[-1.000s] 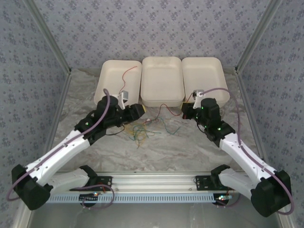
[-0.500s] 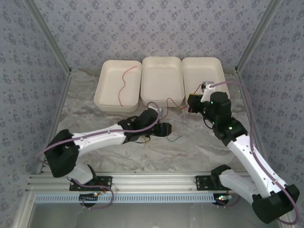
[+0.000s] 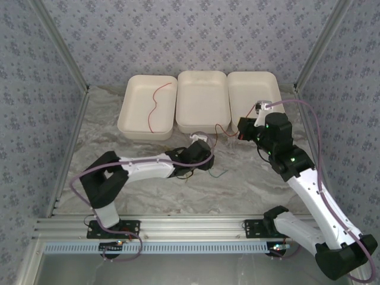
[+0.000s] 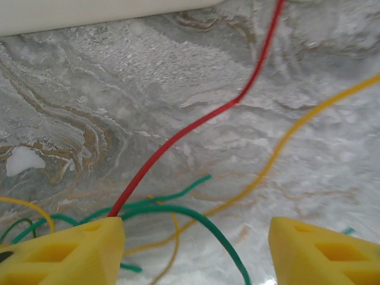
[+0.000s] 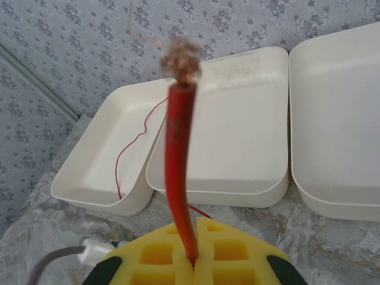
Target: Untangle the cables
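From above, the left claw (image 3: 205,161) hangs over the tangle of cables (image 3: 189,174) near the middle of the counter (image 3: 249,184), while the right claw (image 3: 242,132) pinches a red cable (image 3: 221,127) just in front of the right tray (image 3: 249,95); another red wire (image 3: 155,105) lies in the left tray (image 3: 133,113). The left wrist camera shows that claw (image 4: 196,249) standing wide, gripping nothing, green cables (image 4: 178,209) between its fingers (image 4: 65,249), a yellow-orange cable (image 4: 297,127) beside. On the right wrist, the claw (image 5: 195,252) is closed on the red cable (image 5: 178,154), frayed copper end up
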Action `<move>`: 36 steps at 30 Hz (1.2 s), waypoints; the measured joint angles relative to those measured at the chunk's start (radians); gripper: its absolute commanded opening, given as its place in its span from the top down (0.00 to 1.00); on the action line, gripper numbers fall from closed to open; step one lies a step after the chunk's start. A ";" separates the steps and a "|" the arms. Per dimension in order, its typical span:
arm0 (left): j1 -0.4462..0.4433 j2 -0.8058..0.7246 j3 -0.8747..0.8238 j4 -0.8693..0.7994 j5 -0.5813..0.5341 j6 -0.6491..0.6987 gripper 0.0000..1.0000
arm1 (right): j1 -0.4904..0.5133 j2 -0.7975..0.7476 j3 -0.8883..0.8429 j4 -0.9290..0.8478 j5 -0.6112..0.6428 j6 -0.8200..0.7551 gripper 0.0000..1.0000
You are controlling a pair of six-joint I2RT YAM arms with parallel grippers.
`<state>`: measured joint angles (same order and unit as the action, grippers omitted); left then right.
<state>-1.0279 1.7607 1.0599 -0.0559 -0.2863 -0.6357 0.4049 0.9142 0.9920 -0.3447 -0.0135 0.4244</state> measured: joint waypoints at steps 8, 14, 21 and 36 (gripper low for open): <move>0.039 0.073 0.009 -0.053 -0.108 -0.067 1.00 | -0.016 -0.016 0.000 -0.026 0.004 0.030 1.00; 0.078 0.069 -0.011 -0.102 -0.172 -0.127 1.00 | -0.099 -0.030 0.033 -0.053 0.007 0.045 1.00; 0.150 0.048 -0.081 -0.118 -0.170 -0.164 1.00 | -0.200 -0.072 0.124 -0.098 0.052 0.080 1.00; 0.192 0.055 -0.070 -0.087 -0.070 -0.202 1.00 | -0.359 -0.070 0.517 -0.172 0.087 0.126 1.00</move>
<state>-0.8360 1.8160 0.9901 -0.1425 -0.3561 -0.8375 0.0456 0.8444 1.5089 -0.5167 0.0738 0.5507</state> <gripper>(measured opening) 0.061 0.061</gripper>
